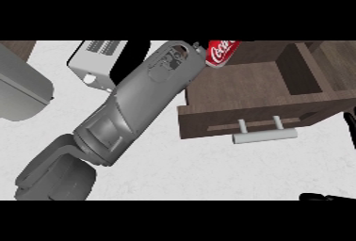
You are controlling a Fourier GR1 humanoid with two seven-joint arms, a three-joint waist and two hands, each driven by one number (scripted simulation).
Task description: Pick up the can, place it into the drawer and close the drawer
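Observation:
The red cola can [224,51] shows tilted at the top of the head view, over the back left corner of the open wooden drawer [230,89]. My left forearm runs up from the lower left to it. The black left hand [198,46] is mostly hidden behind the wrist; it sits right against the can and appears curled round it. The drawer is pulled out, with its silver bar handle [265,136] on the front panel facing me. Only a black sliver of my right hand [325,196] shows at the lower right edge.
A white toaster [96,60] stands at the back, left of my forearm. A large grey rounded object [21,94] fills the left edge. White counter [230,169] lies in front of the drawer. A dark shape [351,126] sits at the right edge.

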